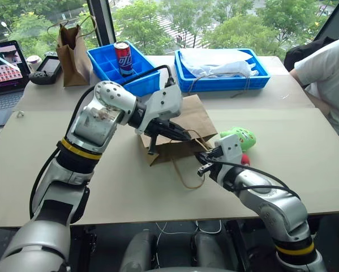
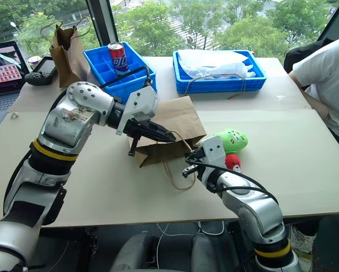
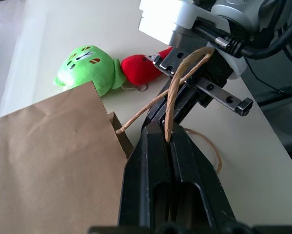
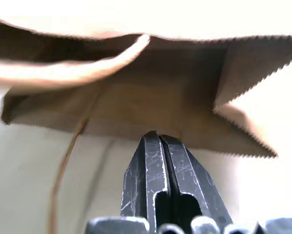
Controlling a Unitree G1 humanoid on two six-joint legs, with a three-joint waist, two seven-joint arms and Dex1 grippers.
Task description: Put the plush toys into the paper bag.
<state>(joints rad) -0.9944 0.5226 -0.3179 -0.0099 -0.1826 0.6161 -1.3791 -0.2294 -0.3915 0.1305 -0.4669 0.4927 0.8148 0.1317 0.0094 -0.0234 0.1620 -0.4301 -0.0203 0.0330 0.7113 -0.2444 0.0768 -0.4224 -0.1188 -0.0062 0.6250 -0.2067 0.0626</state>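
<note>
The paper bag lies on its side mid-table, its mouth toward me. My left gripper is shut on one twine handle and holds it up above the mouth. My right gripper is shut, its tips at the lower lip of the bag's mouth; I cannot tell whether paper is pinched. The other twine loop lies on the table. The green plush toy and the red chili plush toy lie just right of the bag, beside my right wrist.
Two blue crates stand at the back, one holding a red can, one holding white plastic. A darker narrow bag, a controller and a laptop are far left. A person sits at the right edge.
</note>
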